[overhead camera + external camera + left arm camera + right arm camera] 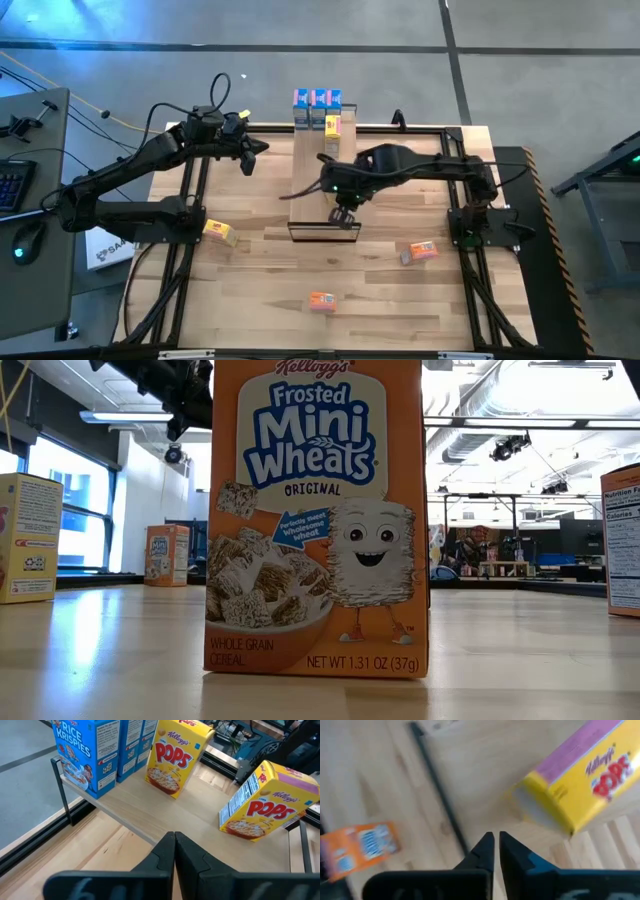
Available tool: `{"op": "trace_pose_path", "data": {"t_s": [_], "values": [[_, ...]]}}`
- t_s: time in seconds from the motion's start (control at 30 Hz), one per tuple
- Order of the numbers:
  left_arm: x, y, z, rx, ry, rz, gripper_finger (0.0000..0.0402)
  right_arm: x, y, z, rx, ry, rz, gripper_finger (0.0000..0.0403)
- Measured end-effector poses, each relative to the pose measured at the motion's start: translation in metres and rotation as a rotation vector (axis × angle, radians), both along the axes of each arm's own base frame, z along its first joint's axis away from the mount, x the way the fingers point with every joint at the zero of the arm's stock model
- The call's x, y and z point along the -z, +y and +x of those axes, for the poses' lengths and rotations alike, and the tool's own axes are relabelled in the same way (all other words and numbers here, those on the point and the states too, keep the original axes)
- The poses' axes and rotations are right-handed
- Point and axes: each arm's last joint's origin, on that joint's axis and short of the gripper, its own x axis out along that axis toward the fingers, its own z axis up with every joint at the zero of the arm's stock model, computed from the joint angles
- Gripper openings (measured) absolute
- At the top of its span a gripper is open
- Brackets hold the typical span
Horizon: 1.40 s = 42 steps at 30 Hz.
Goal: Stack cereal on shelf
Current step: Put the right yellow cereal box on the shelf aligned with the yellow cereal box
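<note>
Just ahead of the black left gripper (174, 851), the Rice Krispies boxes (82, 755) are blue with white lettering, and the upright Pops box (172, 757) beside them is yellow with red lettering and a small blue corner patch. A second, tilted Pops box (265, 802) is yellow with a pink top face and a white nutrition panel. Beside the black right gripper (494, 851), a Mini-Wheats box (357, 847) is orange with blue-and-white lettering. The shelf (165, 815) is pale wood with a black frame; the tabletop (380, 290) is light, striped wood.
</note>
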Motion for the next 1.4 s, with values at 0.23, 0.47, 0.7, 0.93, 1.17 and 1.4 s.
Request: {"op": "trace_pose_path", "data": {"t_s": [0.23,0.47,0.7,0.93,1.17,1.4], "values": [[0.000,0.000,0.000,-0.001,0.001,-0.002,0.0000,0.017,-0.021,0.013,0.018,-0.048,-0.019,0.0002],[0.000,0.000,0.000,-0.001,0.001,-0.003,0.0000,0.025,-0.037,0.018,0.012,-0.060,-0.059,0.0001],[0.000,0.000,0.000,-0.002,0.000,-0.004,0.0000,-0.002,-0.037,0.002,-0.017,-0.068,0.011,0.0000],[0.001,-0.003,0.003,0.043,-0.005,-0.025,0.0000,-0.013,-0.047,-0.020,0.095,0.062,-0.038,0.0000],[0.005,-0.008,0.011,0.088,0.013,-0.033,0.0000,0.011,-0.060,-0.001,0.094,0.017,-0.048,0.0000],[0.007,-0.012,0.017,0.109,0.024,-0.038,0.0000,0.022,-0.073,0.008,0.107,-0.038,-0.070,0.0000]]}}
